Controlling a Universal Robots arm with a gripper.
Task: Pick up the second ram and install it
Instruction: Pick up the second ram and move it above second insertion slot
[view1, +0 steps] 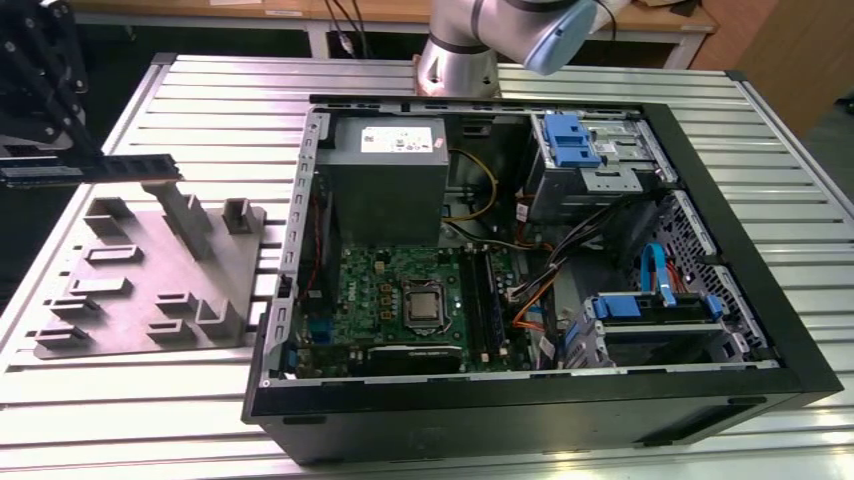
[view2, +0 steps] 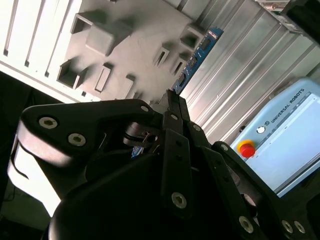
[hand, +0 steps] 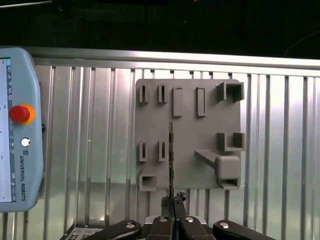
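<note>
- Exterior view: the gripper (view1: 38, 160) sits at the exterior view's left, jaws clamped on the middle of the second ram (view1: 134, 167). This single board juts out level above the far edge of the one grey fixture plate (view1: 127, 300), well apart from the one open computer case (view1: 534, 420).
- Second wrist view: the second ram (view2: 197, 54) runs straight out from between the closed jaws, over the fixture plate (view2: 130, 52). One teach pendant (view2: 295, 125) lies near the plate.
- First wrist view: the second ram (hand: 171, 150) shows edge-on as a thin dark line, pinched in the jaws and crossing the fixture plate (hand: 200, 137). The teach pendant (hand: 17, 150) lies well to one side.
</note>
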